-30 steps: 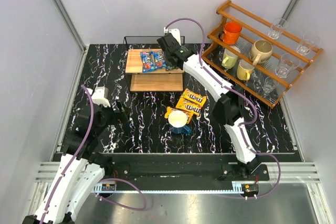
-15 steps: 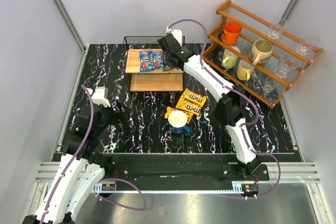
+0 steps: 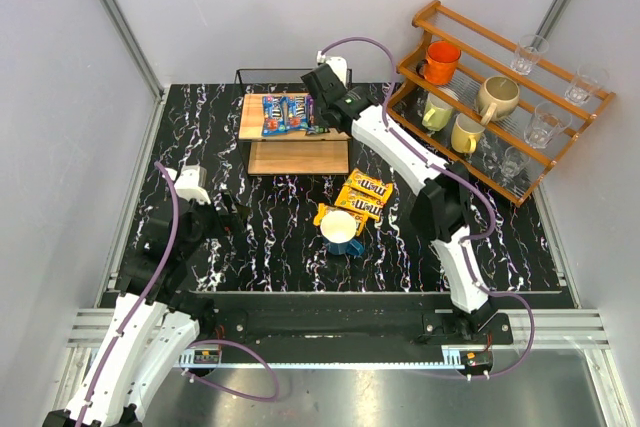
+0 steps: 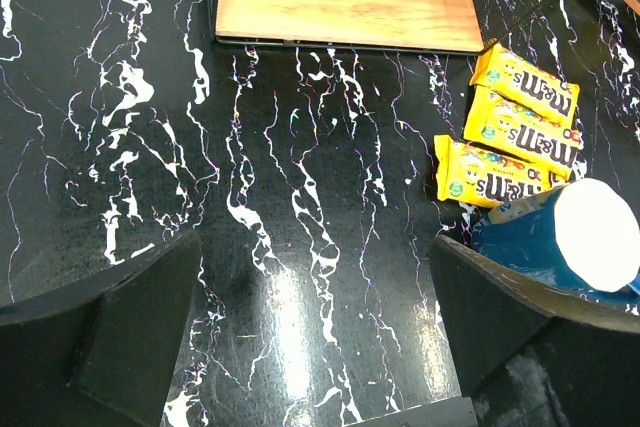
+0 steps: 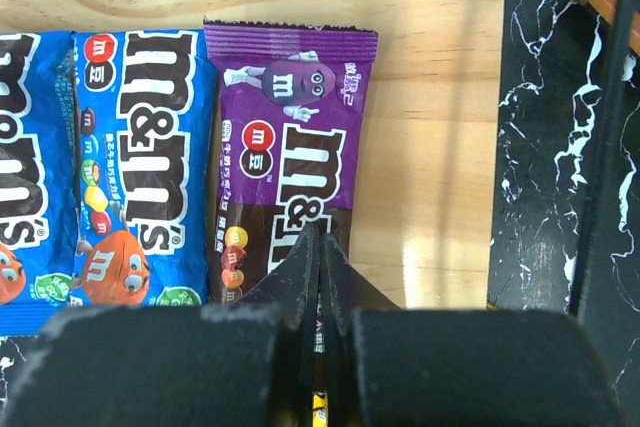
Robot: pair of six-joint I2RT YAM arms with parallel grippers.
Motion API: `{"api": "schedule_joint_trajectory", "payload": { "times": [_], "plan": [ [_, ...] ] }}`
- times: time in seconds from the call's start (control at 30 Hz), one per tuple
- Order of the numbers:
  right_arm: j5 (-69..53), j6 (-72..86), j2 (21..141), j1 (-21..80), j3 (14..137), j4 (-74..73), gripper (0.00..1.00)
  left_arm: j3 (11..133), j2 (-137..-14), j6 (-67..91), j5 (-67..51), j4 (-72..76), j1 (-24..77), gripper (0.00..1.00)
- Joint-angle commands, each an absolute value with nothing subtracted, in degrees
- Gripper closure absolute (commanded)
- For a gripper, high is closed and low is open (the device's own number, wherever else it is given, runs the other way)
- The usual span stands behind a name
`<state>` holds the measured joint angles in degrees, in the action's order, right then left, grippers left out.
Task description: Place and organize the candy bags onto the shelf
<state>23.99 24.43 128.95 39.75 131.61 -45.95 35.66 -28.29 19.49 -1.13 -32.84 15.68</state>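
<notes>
The blue bags [image 3: 277, 113] have slid left and squared up on the shelf [image 3: 300, 159] top. The right gripper [image 5: 320, 242] is clamped on the purple bag [image 5: 290, 147] beside them, and the left gripper [image 4: 315, 287] is apart over the worktop [image 4: 300, 147]. Likely light, limp, slippery: take an edge seam.

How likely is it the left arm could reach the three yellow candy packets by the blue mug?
Probably yes: nothing lies between its open hand and the flat yellow candy packets; only the blue mug crowds the nearest one.
</notes>
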Motion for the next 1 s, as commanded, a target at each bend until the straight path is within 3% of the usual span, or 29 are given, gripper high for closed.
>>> {"api": "schedule_joint_trajectory", "payload": {
  "times": [0.0,0.27,0.4,0.5,0.53,0.57,0.63,0.73,0.97],
  "plan": [
    [25.22,21.81,119.20,40.34,127.64,-40.62,1.00,36.91,-28.56,19.16,-1.85,-29.53,15.82,0.01],
    [19.70,13.90,105.49,40.25,117.36,-27.70,1.00,36.91,-28.21,19.16,-1.32,-29.53,15.73,0.01],
    [19.94,13.97,90.56,40.25,97.42,-17.00,1.00,36.83,-28.30,19.16,-1.32,-29.62,15.82,0.01],
    [24.25,16.34,79.74,40.25,82.56,-13.55,0.82,36.83,-28.39,19.16,-1.41,-29.62,15.73,0.01],
    [24.69,17.57,77.45,40.34,79.40,-13.54,0.66,36.83,-28.48,19.16,-1.41,-29.53,15.73,0.01],
    [24.87,18.36,73.43,40.25,73.80,-14.32,0.58,36.91,-28.48,19.16,-1.41,-29.53,15.73,0.01],
    [24.26,21.34,68.67,40.25,66.67,-15.55,0.48,36.91,-28.74,19.16,-1.58,-29.62,15.82,0.01],
    [22.85,25.38,65.58,40.25,60.93,-18.80,0.45,36.91,-28.83,19.07,-1.67,-29.62,15.73,0.01],
    [20.23,31.37,60.73,38.77,44.92,-18.81,0.18,36.91,-28.92,19.07,-1.14,-29.79,15.82,0.01]
  ]
}}
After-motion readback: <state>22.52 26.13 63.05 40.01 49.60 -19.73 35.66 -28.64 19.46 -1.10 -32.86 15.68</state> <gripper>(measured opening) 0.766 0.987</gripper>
